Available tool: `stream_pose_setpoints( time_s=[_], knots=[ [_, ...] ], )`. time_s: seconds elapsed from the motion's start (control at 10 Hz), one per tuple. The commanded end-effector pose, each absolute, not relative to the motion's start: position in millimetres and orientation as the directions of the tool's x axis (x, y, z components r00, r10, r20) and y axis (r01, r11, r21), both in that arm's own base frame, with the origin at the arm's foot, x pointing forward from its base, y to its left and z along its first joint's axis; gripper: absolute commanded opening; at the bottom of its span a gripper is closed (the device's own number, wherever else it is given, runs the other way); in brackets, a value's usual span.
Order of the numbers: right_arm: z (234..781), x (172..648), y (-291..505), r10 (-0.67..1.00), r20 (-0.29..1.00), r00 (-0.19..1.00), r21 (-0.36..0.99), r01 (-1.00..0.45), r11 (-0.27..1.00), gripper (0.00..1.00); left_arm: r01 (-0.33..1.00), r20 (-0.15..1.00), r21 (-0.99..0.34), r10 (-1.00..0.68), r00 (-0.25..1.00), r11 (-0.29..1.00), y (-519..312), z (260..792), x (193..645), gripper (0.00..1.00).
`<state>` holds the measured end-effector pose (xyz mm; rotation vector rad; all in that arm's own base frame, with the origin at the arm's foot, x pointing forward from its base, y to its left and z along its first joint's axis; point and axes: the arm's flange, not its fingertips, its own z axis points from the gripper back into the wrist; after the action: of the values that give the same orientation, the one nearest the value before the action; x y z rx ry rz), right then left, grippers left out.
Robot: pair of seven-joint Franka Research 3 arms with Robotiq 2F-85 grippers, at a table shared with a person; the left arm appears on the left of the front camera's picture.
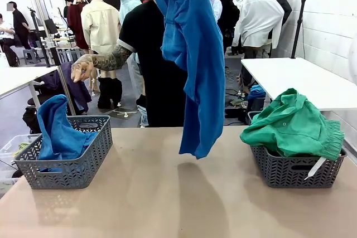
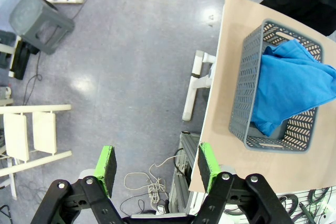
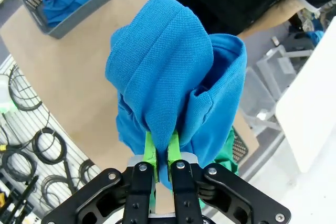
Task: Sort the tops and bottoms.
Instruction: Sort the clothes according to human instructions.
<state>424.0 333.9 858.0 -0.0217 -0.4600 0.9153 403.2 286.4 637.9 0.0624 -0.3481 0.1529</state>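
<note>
Your right gripper (image 3: 161, 153) is pinched tight on a fold of the blue shirt (image 1: 192, 54), which hangs in the upper centre of the front view, its hem just clear of the table (image 1: 167, 193). It looks like a top, though bunched as it is you can't be sure. Carry it high enough that the hem doesn't drag, stop over the basket, then lower before letting go so the cloth piles inside rather than over the rim.

At lower left of the front view, the left basket (image 1: 83, 163) holds blue cloth (image 1: 58, 132); at lower right, the right basket (image 1: 290, 171) holds a green garment (image 1: 290, 124) with a white tag.

Your left gripper (image 2: 157, 167) stands wide and empty, over the floor off the table's edge.

The hanging shirt hides much of the person behind it. A dark navy garment can be made out in the background at left.
</note>
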Motion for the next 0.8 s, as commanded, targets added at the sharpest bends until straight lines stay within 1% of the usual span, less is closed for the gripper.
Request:
stream_pose_setpoints(
  time_s=[0.0, 0.7],
  knots=[
    [857.5, 420.9, 333.1, 0.767, 0.372, 0.522, -0.219, -0.754, 0.619, 0.0, -0.171, 0.341, 0.049, 0.144, 0.929, 0.984, 285.1, 637.7, 400.5, 0.81],
    [857.5, 420.9, 333.1, 0.767, 0.372, 0.522, -0.219, -0.754, 0.619, 0.0, -0.171, 0.341, 0.049, 0.144, 0.929, 0.984, 285.1, 637.7, 400.5, 0.81]
  ],
)
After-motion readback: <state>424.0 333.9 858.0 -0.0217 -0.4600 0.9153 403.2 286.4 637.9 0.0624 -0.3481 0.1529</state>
